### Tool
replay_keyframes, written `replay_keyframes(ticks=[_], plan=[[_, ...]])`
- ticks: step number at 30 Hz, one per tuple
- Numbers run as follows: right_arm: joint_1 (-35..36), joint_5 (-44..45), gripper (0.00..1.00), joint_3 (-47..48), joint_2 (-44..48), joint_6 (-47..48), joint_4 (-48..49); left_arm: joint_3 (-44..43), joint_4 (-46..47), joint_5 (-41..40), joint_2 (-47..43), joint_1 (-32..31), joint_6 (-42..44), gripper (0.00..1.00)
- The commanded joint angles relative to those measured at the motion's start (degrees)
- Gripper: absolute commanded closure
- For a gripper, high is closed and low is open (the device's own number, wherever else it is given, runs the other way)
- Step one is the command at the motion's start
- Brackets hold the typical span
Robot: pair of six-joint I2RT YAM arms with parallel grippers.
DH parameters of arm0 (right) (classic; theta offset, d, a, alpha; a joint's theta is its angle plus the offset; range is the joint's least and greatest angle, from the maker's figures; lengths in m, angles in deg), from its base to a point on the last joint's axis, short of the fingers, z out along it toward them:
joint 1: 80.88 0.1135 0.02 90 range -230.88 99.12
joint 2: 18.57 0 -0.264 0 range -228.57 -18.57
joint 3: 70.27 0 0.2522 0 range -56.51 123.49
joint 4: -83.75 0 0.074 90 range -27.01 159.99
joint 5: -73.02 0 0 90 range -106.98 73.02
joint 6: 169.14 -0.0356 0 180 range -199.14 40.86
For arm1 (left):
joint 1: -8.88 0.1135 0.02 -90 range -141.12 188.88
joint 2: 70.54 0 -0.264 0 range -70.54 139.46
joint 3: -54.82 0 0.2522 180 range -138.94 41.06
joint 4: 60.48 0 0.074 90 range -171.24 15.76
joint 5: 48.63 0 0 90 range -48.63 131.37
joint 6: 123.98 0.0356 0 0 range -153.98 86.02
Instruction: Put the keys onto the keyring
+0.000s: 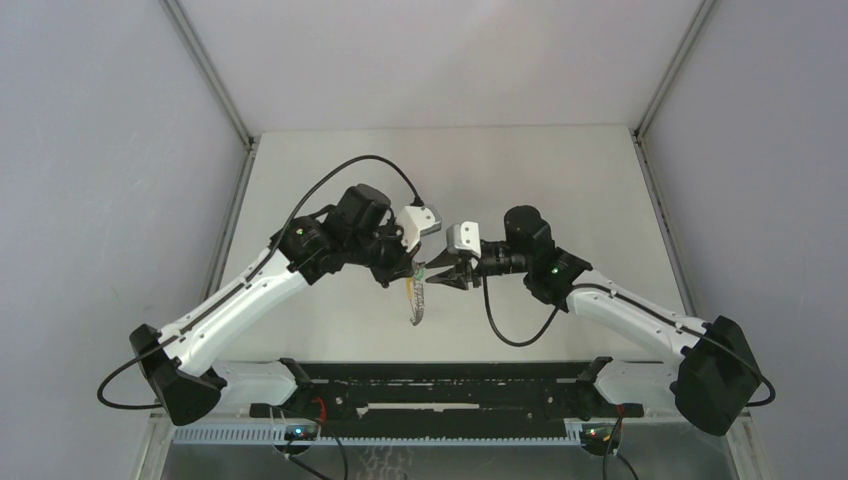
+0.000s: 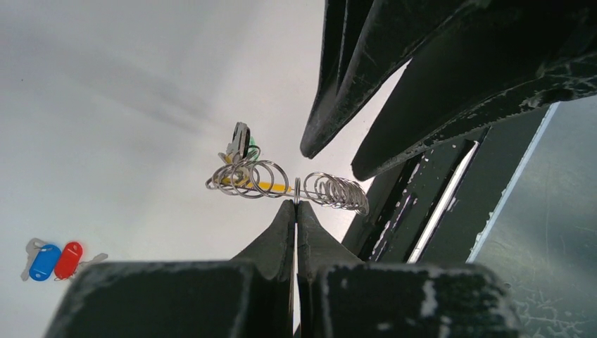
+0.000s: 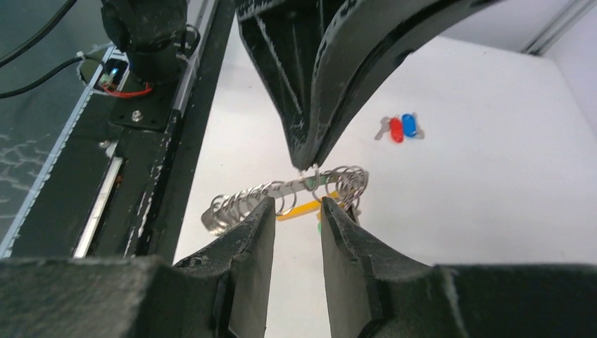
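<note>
Being pinched by clenched L gripper [image 2: 296, 203], keyring [image 2: 331, 190] is held off table [image 3: 493, 183], ring row set crosswise to L tips [image 2: 281, 225], yellow tab [image 2: 271, 186] alongside. R gripper [image 3: 296, 208] is part-open, fingers [image 3: 257, 229] just short of rings. Blue and red keys are laid side-by-side on table, close together.

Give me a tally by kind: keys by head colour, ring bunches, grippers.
Blue-headed silver metal key: 1
Red-headed silver metal key: 1
Green-headed silver metal key, on the rings: 1
Bunch of thin metal rings with a yellow tab: 1
Black two-finger grippers, left gripper and right gripper: 2
Total: 6
</note>
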Motion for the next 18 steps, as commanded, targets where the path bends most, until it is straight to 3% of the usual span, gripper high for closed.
replay_keyframes(ticks=[1,8,18], plan=[[-0.1,-0.3,0.70,0.0,-1.0,-2.1,9.1,-4.7,1.3,1.7,-1.8,-0.6,1.6,1.00],[-0.2,-1.8,0.71,0.1,-4.2,-4.2,14.5,-5.0,1.1,1.8,-1.9,-0.9,1.9,1.00],[0.1,-5.9,0.73,1.1,-6.2,-3.3,12.1,-5.4,1.0,2.3,-1.3,-1.0,2.4,1.00]])
